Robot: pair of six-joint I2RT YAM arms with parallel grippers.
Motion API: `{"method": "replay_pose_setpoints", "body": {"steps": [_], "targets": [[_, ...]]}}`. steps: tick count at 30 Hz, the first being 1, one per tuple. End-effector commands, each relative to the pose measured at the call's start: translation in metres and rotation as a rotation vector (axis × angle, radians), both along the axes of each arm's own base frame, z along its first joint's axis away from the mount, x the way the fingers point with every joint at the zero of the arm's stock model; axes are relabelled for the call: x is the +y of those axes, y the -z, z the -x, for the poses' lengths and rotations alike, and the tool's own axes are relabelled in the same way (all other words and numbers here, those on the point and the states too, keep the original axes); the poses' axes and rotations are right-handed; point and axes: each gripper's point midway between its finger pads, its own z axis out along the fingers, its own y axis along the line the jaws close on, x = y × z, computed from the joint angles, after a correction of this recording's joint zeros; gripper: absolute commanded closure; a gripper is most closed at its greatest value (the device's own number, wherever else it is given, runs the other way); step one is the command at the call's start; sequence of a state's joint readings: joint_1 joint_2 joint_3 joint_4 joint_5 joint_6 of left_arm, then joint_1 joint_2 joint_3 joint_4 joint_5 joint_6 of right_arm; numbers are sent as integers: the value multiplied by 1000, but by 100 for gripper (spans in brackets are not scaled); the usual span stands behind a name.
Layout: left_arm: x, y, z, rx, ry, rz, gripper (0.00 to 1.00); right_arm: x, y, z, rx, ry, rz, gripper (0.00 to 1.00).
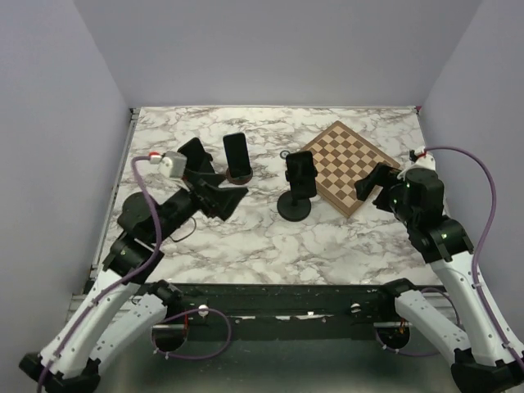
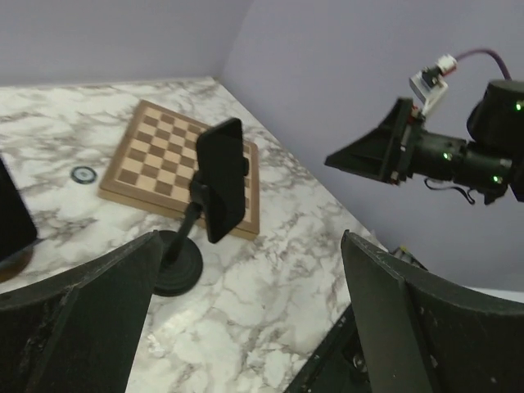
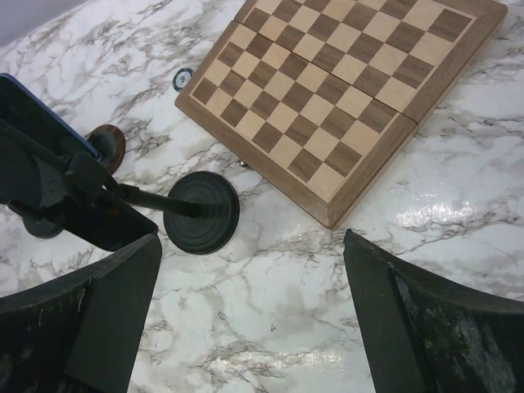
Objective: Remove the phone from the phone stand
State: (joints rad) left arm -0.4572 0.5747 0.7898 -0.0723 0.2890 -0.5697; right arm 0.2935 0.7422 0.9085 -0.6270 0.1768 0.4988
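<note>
A black phone point(image 1: 300, 168) is clamped upright in a black phone stand with a thin stem and a round base point(image 1: 294, 206), mid-table. In the left wrist view the phone point(image 2: 221, 178) and the base point(image 2: 176, 264) lie ahead and to the left of my fingers. In the right wrist view the phone point(image 3: 37, 176) is at the left edge and the base point(image 3: 201, 211) is near it. My left gripper point(image 1: 233, 191) point(image 2: 250, 239) is open and empty, left of the stand. My right gripper point(image 1: 371, 183) point(image 3: 251, 236) is open and empty, right of the stand.
A wooden chessboard point(image 1: 348, 166) point(image 2: 168, 160) point(image 3: 352, 90) lies behind and right of the stand. A second black phone point(image 1: 237, 154) leans on a brown round stand point(image 1: 240, 177); a third dark phone point(image 1: 195, 153) stands behind the left arm. A small ring point(image 2: 82, 173) point(image 3: 182, 79) lies on the marble.
</note>
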Motion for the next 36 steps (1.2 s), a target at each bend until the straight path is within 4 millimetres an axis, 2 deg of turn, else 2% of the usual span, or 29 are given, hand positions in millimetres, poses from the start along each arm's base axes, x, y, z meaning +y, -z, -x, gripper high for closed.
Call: {"method": "replay_pose_setpoints", "body": {"steps": [1,5,8,14,15,19,22,24,31,33,36], "targets": [[-45,16,-17,39,5,-86,3,21,-11,-1,-13,-137,1,0],[-79,35,-28,66,101,-148,10,34,-7,-2,13,-213,-11,0],[-99,32,-32,5,176,-138,14,43,1,-5,58,-250,-27,0],[-130,28,-39,-80,287,-108,38,62,-1,-6,50,-330,-88,0],[-132,29,-43,-74,280,-110,40,63,-1,-7,51,-334,-92,0],[-133,50,-63,-8,224,-107,40,65,-6,-10,47,-348,-83,0],[-130,66,-77,70,229,-65,30,68,-9,-12,46,-369,-79,0],[-127,75,-84,107,250,-32,28,72,-10,-13,53,-390,-83,0],[-137,95,-90,94,401,-19,24,83,-17,-19,45,-440,-99,0],[-139,101,-93,89,407,-36,21,85,-18,-20,41,-446,-102,0],[-141,113,-104,123,391,-70,21,88,-21,-20,31,-457,-104,0]]}}
